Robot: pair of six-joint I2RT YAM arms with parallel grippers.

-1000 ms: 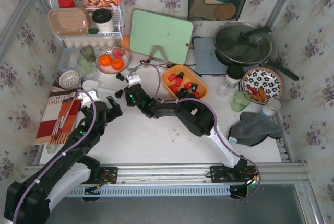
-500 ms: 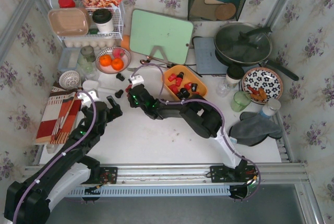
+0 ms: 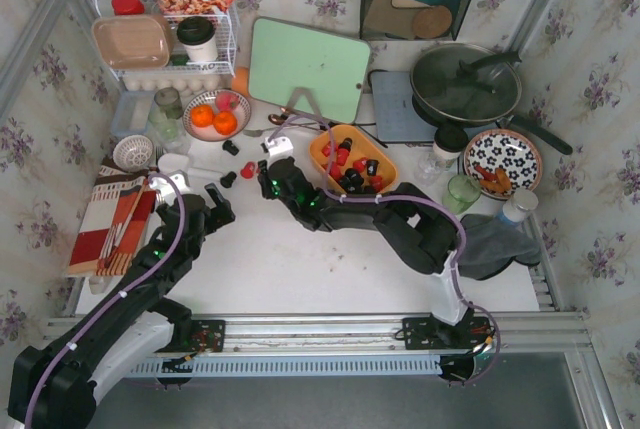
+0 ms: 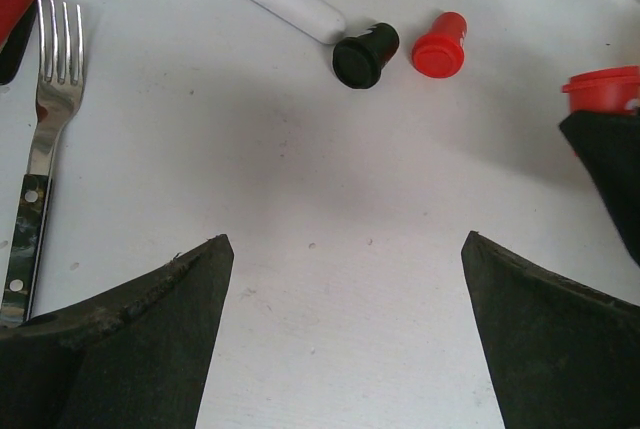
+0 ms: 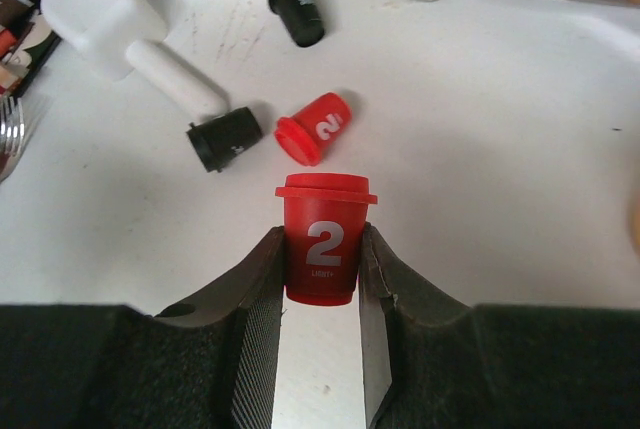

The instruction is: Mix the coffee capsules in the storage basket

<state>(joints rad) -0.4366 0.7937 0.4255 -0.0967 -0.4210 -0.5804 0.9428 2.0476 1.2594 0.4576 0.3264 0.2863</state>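
Note:
My right gripper (image 5: 320, 249) is shut on a red coffee capsule (image 5: 321, 234) marked "2", held upright between both fingers. Just beyond it, a second red capsule (image 5: 315, 127) and a black one (image 5: 225, 137) lie on their sides on the white table, and another black capsule (image 5: 300, 9) lies farther off. In the top view the right gripper (image 3: 266, 175) is left of the orange storage basket (image 3: 316, 149), which holds several red and black capsules (image 3: 345, 156). My left gripper (image 4: 345, 244) hangs open over bare table, nothing between its fingers, short of the loose capsules (image 4: 365, 54).
A white pestle-shaped tool (image 5: 130, 39) lies beside the loose capsules. A fork (image 4: 45, 129) rests by the striped cloth (image 3: 110, 219). A bowl of oranges (image 3: 215, 114), green cutting board (image 3: 308, 67), pan (image 3: 465, 84), flowered plate (image 3: 503, 161) and grey cloth (image 3: 490, 244) ring the workspace.
The right arm has shifted rightwards, towards the basket, its gripper now shut on the red capsule. The left arm has stayed still and open.

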